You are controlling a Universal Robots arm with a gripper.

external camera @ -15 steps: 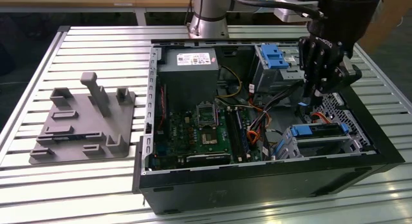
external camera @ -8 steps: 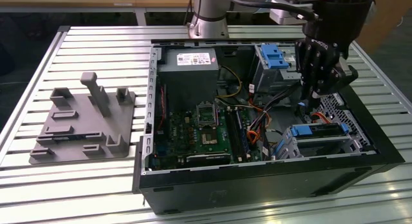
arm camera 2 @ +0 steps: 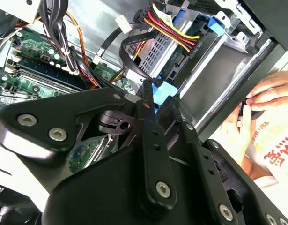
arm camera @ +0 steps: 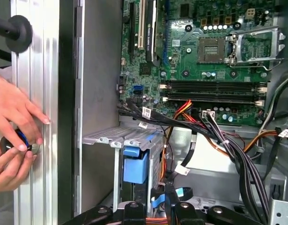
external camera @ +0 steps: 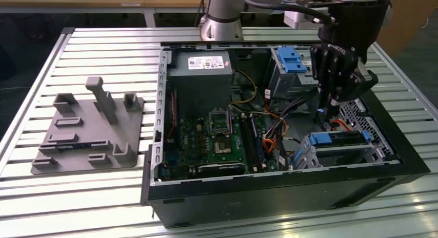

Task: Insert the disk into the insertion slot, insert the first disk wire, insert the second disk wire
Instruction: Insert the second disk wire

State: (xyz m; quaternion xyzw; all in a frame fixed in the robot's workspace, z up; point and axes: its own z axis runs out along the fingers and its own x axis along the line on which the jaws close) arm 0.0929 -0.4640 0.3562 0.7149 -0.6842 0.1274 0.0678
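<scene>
A: Where is the disk?
B: The disk (external camera: pixel 340 138), grey in its blue carrier, sits inside the insertion slot (external camera: pixel 342 155) — the perforated silver cage in the computer case's (external camera: pixel 287 189) corner, at the exterior view's right.
A: And the gripper?
B: The gripper (arm camera 2: pixel 161 95) hangs just beside that cage, fingers nearly together, pinching the blue plug (arm camera 2: pixel 166 90) of a black disk wire (arm camera 2: pixel 124 52).
A: How will the wire handle?
B: Probably limp and springy along its length — only the stiff plug offers a sure hold. The case also holds a green motherboard (external camera: pixel 205 140) and bundled cables (arm camera: pixel 237 154).
</scene>
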